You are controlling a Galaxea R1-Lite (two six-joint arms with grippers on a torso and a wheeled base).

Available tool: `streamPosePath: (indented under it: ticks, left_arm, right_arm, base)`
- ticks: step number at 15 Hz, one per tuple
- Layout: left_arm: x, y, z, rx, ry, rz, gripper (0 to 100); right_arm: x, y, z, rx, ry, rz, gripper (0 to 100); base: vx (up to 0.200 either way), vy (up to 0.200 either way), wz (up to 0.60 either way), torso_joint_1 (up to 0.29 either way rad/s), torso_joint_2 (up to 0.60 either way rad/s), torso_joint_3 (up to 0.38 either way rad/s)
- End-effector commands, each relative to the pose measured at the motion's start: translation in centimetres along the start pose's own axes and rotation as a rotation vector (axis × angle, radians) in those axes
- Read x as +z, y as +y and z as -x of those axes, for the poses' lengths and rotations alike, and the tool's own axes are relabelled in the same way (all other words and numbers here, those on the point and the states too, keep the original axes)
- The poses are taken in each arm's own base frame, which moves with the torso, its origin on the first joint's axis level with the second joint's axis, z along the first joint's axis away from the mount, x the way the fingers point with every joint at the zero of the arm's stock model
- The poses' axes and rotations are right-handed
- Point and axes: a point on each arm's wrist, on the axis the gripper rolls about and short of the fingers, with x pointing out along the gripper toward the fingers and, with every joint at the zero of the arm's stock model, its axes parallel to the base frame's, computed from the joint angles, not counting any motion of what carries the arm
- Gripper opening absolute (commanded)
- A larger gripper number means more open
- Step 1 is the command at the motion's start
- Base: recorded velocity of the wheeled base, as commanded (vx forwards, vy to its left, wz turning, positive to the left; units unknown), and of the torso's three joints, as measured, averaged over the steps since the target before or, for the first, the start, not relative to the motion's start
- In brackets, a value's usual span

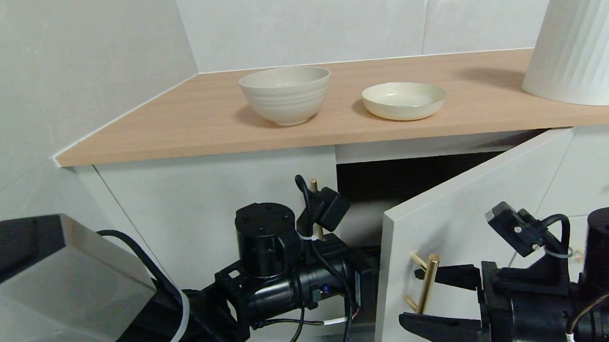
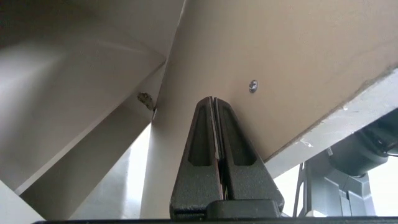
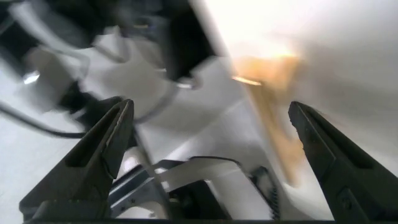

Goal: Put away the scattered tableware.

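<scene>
Nearest, at the lower right, the right hand (image 1: 436,302) is spread wide, gripping nothing. The brass handle (image 1: 426,282) of the cabinet door (image 1: 467,199) stands between its two fingers, though whether either touches it cannot be told. The left hand (image 2: 213,102) is left of the door, its fingers pressed flat together with nothing between them, pointing up at a pale panel (image 2: 298,56). The wooden bench (image 1: 177,130) runs across the far side, above the half-open door. A tall ribbed white container (image 1: 579,42) stands at its right end. The bowl (image 1: 286,95) sits left of centre, upright. The shallow dish (image 1: 404,100) lies just to its right, apart from it.
</scene>
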Motion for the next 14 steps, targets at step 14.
streamPosePath:
  ticks: [14]
  left_arm:
    - [-0.2,-0.5,-0.4,-0.005,0.002,-0.003,0]
  right_arm:
    - [-1.4,3.1,9.5,-0.15,-0.006,0.041,100]
  base:
    - [-0.029,0.0,0.0,-0.001,0.0,0.001]
